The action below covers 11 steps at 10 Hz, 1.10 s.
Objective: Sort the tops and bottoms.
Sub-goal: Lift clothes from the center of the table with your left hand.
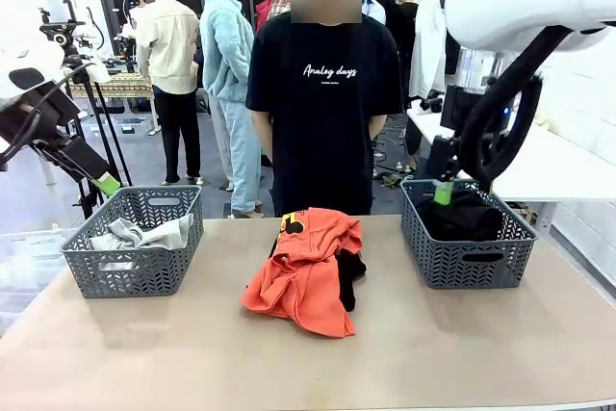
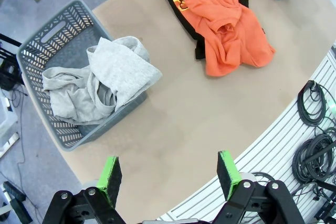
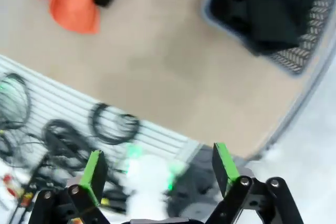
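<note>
Garments lay in three places on the table [image 1: 433,353]. The grey top [image 2: 100,80] sat crumpled in the left basket [image 1: 130,271], with one fold draped over the rim on the side toward the table's middle. The orange top [image 1: 306,271] lay in a heap at the centre, well apart from both baskets. It rested on a black garment [image 1: 351,267], whose edge showed along the side nearer the right basket [image 1: 467,262]. A second black garment [image 1: 462,218] lay bunched inside that right basket. The left gripper [image 2: 169,159] hung raised off to the left of the left basket, its jaws spread wide with nothing between the green pads. The right gripper [image 3: 157,152] hovered near the right basket, its jaws likewise wide apart and empty, though its wrist view was blurred. A person [image 1: 322,103] in a black T-shirt with white script stood at the table's far side, arms behind the back.
</note>
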Motion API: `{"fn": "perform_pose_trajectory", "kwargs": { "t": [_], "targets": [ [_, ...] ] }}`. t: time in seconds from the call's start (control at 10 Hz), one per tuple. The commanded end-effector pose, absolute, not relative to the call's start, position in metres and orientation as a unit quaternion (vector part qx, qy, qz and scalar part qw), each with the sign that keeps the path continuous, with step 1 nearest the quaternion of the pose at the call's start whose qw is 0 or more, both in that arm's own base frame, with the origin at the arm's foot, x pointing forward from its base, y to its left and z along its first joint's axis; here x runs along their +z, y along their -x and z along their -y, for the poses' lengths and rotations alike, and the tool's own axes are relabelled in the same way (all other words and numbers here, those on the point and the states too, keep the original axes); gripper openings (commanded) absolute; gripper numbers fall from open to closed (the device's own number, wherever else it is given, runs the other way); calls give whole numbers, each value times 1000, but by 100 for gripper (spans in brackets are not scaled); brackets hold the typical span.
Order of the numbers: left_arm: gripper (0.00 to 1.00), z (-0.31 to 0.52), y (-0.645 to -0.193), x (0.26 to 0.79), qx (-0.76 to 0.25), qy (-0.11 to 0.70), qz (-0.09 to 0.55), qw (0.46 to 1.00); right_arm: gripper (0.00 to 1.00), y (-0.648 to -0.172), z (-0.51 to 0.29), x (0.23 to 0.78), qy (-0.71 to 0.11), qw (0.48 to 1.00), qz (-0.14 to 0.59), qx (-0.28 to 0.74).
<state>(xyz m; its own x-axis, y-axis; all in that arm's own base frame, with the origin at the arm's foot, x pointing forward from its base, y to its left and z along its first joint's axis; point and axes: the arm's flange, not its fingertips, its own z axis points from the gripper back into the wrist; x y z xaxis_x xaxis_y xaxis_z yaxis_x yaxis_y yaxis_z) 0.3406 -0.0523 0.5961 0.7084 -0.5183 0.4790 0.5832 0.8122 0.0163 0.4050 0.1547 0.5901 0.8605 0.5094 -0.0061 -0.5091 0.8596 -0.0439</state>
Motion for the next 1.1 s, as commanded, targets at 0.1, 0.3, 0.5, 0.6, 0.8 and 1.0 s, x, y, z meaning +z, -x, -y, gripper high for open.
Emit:
{"fn": "perform_pose_trajectory", "kwargs": {
  "t": [0.1,0.3,0.5,0.6,0.8,1.0],
  "targets": [
    [95,51,-340,596,-295,68,238,923,100,-406,-132,595,44,949,64,307],
    [95,51,-340,596,-295,68,238,923,100,-401,-114,581,-40,947,80,309],
    [95,73,-344,587,-324,59,223,918,100,-410,-133,609,56,950,54,301],
    [95,106,-347,583,-362,55,196,910,100,-410,-133,609,56,950,54,301],
    [95,169,-367,568,-416,69,171,891,100,-410,-133,609,56,950,54,301],
    [95,209,-390,558,-453,60,186,870,100,-410,-133,609,56,950,54,301]
  ]
}}
